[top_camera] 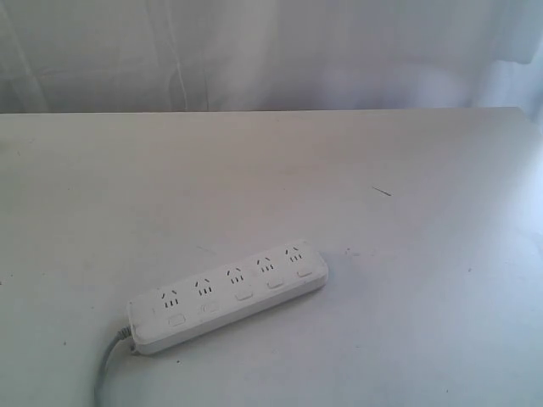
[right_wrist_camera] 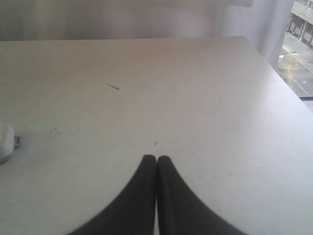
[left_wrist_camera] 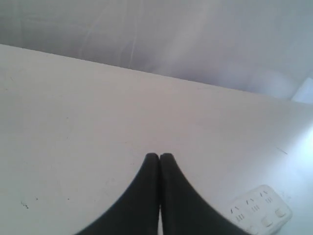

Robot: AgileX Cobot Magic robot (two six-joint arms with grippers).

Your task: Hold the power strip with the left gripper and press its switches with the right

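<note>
The white power strip point(top_camera: 229, 297) lies flat on the table, slanting up to the right, with its grey cord point(top_camera: 107, 365) leaving at the lower left. Its switches point(top_camera: 243, 296) form a row along the near side, one by each socket. Neither arm shows in the exterior view. My left gripper point(left_wrist_camera: 159, 156) is shut with nothing between its black tips, hanging above bare table; one end of the power strip point(left_wrist_camera: 261, 210) shows off to its side. My right gripper point(right_wrist_camera: 156, 158) is also shut and empty, and a rounded end of the power strip point(right_wrist_camera: 5, 139) peeks in at the frame edge.
The white table point(top_camera: 271, 186) runs back to a pale curtain point(top_camera: 254, 51). A small dark sliver point(top_camera: 382, 191) lies on the table beyond the strip. In the right wrist view the table's far corner point(right_wrist_camera: 244, 39) stands by a window.
</note>
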